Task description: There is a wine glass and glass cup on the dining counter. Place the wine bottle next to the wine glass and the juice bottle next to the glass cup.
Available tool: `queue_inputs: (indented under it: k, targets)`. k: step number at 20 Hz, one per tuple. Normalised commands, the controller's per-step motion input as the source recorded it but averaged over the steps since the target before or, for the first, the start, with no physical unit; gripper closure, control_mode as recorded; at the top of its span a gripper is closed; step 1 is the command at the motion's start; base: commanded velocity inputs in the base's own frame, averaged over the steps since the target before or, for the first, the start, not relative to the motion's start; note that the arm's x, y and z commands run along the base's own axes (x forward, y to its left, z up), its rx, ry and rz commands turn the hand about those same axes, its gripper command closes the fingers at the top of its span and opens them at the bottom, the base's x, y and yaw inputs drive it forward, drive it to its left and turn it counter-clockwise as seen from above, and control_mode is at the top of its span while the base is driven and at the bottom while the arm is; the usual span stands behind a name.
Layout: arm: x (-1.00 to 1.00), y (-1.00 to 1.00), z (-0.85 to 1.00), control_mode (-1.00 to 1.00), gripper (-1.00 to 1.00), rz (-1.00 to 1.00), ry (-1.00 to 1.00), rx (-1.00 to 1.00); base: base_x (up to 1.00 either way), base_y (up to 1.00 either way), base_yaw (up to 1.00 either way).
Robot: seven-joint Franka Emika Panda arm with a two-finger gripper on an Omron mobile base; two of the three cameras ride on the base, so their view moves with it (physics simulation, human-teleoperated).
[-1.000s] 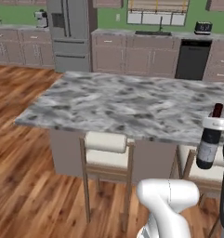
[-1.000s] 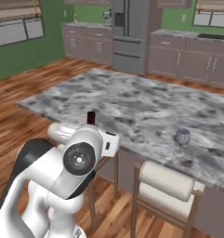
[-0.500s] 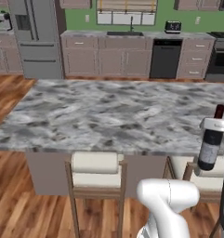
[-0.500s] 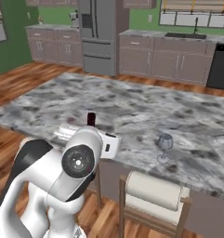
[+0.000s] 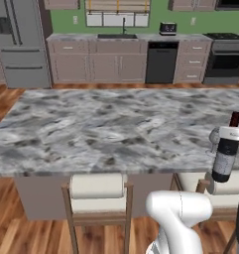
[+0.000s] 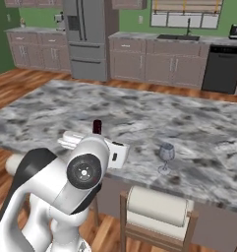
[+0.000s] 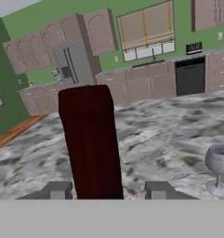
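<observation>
The hand (image 7: 106, 190) pinches the wine bottle (image 5: 225, 154) by its neck and holds it up at the near edge of the tabletop (image 5: 106, 129) — the bottle is not set down yet. The wine glass (image 6: 165, 156) stands near it (a little off to one side). I think that job is about half done — the juice bottle job is not started.

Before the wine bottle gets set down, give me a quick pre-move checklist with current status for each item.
1. Wine bottle held in the hand: ok, its neck stands between the fingers.
2. Bottle upright: ok.
3. Wine glass located and standing on the dining counter: ok.
4. Bare counter beside the glass: ok.
5. Bottle already resting on the counter: not ok, it hangs at the near edge.
6. Glass cup located: cannot tell.
</observation>
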Motion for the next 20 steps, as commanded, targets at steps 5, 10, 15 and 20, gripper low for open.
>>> queue_inputs:
  k: [5,10,15,20]
  targets:
    - [0.0,0.0,0.0,1.0,1.0,0.0,0.0,0.0,0.61,0.09,-0.18]
    - [0.0,0.0,0.0,1.0,1.0,0.0,0.0,0.0,0.43,0.08,-0.13]
    - [0.0,0.0,0.0,1.0,1.0,0.0,0.0,0.0,0.05,0.0,0.0]
    - [0.0,0.0,0.0,1.0,1.0,0.0,0.0,0.0,0.0,0.0,0.0]
